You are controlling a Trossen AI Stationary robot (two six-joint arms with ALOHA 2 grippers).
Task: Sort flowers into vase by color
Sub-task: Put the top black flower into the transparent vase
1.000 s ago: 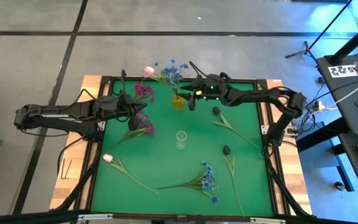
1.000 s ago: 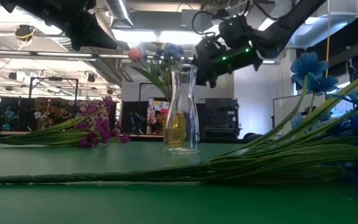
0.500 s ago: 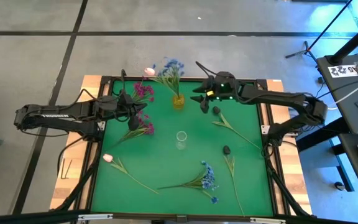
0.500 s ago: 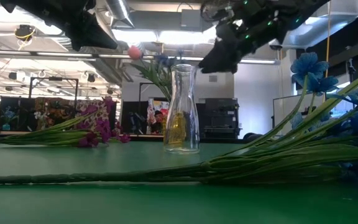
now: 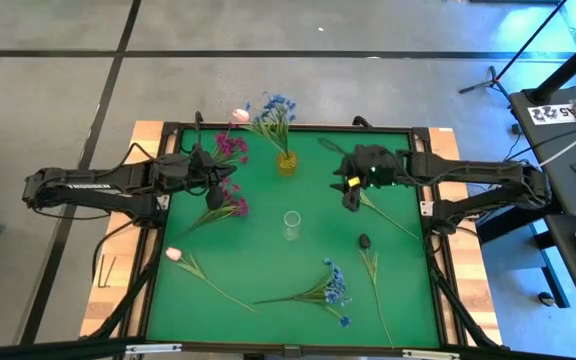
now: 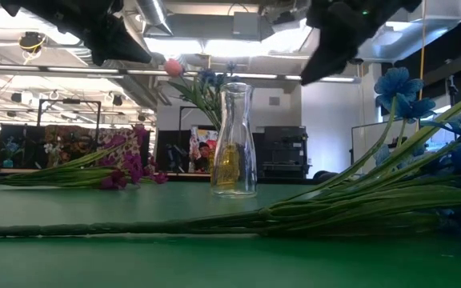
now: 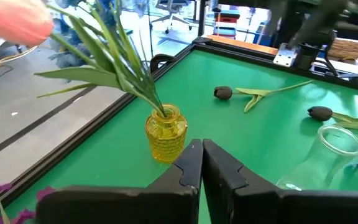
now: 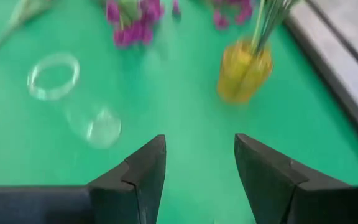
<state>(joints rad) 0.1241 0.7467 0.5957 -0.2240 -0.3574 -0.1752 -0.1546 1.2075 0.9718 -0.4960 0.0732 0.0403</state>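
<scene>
A yellow vase (image 5: 286, 163) (image 7: 165, 134) holds blue blossoms and a pink tulip (image 5: 239, 114). A clear glass vase (image 5: 291, 224) (image 6: 234, 140) stands mid-table. Lying on the green mat are magenta clusters (image 5: 233, 205), a pink tulip (image 5: 174, 254), a blue spray (image 5: 333, 285) and two dark-bud stems (image 5: 383, 212) (image 5: 364, 241). My right gripper (image 5: 348, 195) (image 8: 199, 168) hovers open above the farther dark bud, to the right of the yellow vase. My left gripper (image 5: 213, 192) (image 7: 199, 163) is shut and hangs over the magenta clusters, holding nothing.
A raised black frame (image 5: 423, 205) borders the green mat. The clear vase stands between the two arms. The blue spray's long stems (image 6: 214, 222) lie across the near part of the mat. Bare mat shows between the clear vase and the pink tulip.
My right gripper has drawn away from the yellow vase, moving toward the table's right edge and a little nearer, and is now above the farther dark-bud stem. The blue blossoms in the yellow vase have shifted a little. The left arm has kept still.
</scene>
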